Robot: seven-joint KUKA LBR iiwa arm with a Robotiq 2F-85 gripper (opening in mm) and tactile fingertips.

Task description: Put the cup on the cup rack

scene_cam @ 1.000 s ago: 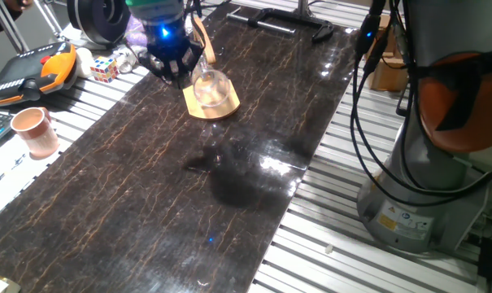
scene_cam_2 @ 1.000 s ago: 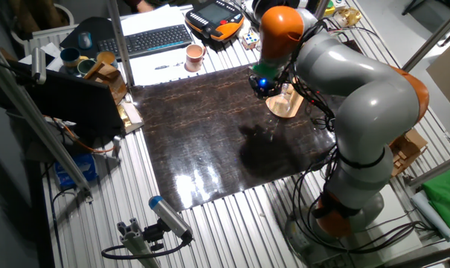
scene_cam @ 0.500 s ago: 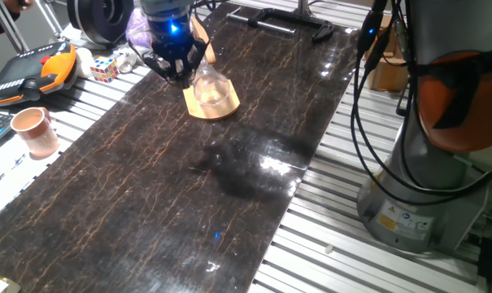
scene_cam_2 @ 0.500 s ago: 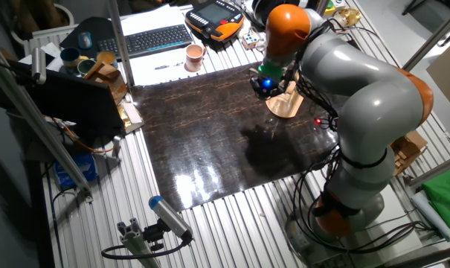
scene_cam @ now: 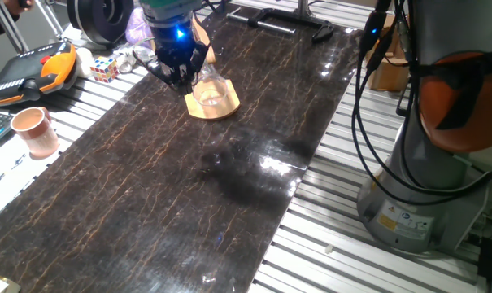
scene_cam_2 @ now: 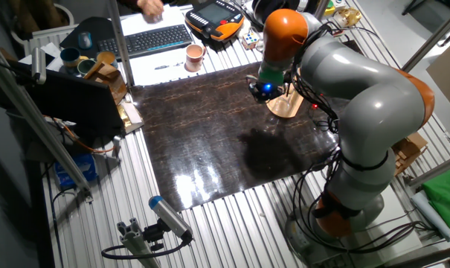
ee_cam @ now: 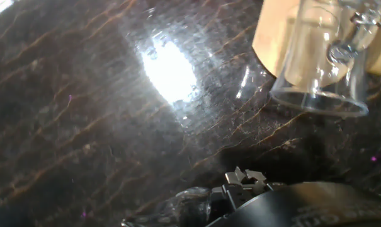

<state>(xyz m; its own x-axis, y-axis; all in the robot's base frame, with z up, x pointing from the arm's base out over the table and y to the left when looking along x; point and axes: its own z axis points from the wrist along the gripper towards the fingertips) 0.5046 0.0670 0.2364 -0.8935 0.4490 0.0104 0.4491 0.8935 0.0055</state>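
The gripper (scene_cam: 177, 72) has drifted slightly toward the front of the table over the last second, staying close to the cup (scene_cam: 211, 88). In both fixed views it now sits just beside the cup, up and to its side, with nothing visible between the fingers. You cannot tell from these views how far the fingers are parted.

The cup is inverted over the peg of the rack (scene_cam: 221, 108). The hand view shows the cup (ee_cam: 322, 57) mouth-down with its rim tilted over the edge of the rack's (ee_cam: 272, 38) tan base. Treat the placement as likely done; what remains is probably a clean retreat. Confirm that the cup is seated before you count the task finished.

The dark marbled mat (scene_cam: 148, 187) is glossy and throws strong glare, which makes the clear cup hard to read. Around it the table (scene_cam: 327, 236) is slatted aluminium. A pinkish cup (scene_cam: 34, 130) stands well apart, and a keyboard (scene_cam_2: 156, 37) and pendant (scene_cam_2: 216, 16) lie at the far end.
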